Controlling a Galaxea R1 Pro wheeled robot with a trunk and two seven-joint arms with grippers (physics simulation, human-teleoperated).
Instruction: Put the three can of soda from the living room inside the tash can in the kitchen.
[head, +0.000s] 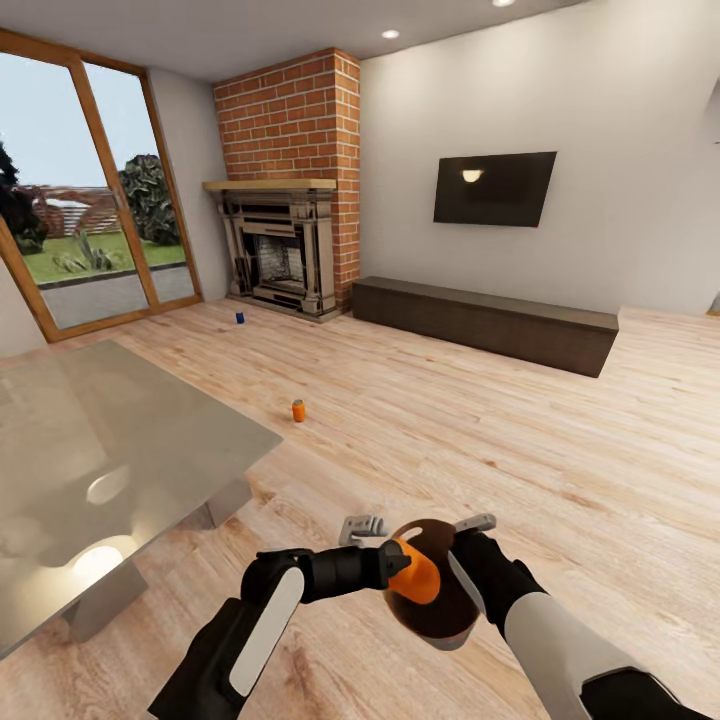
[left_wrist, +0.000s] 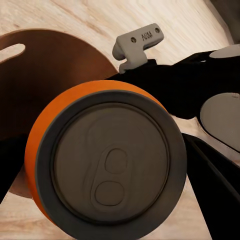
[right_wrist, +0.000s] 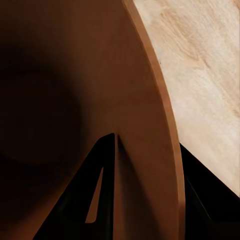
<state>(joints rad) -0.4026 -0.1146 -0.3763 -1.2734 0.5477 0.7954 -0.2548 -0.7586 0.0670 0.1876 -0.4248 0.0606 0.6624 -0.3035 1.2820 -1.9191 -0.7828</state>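
I have a bright orange soda can (head: 418, 578) low in the centre of the head view, gripped in my left gripper (head: 405, 562), whose jaws are clamped on its sides. In the left wrist view the same can (left_wrist: 107, 162) shows its dull grey lid end-on, with a raised rim and an oval pull tab, the orange wall curving round it; I can read no brand or print on the can. Right behind it sits the round brown-copper trash can (head: 440, 600), tilted with its dark mouth toward me and the can at or just inside that mouth. My right gripper (head: 472, 560) holds the bin at its rim: the right wrist view shows the copper wall (right_wrist: 150, 125) running between two dark fingers (right_wrist: 97, 200), so those jaws are closed on the rim. A light grey bracket on the right arm carries small raised lettering in the left wrist view, too blurred to read. Further up the frame, on the light wood floor (head: 560, 440), a second orange can (head: 298, 410) stands upright left of centre, and a dark blue can (head: 240, 317) stands near the ornate fireplace (head: 280, 255) below the red brick chimney. A grey glossy tabletop (head: 110, 470) fills the lower left.
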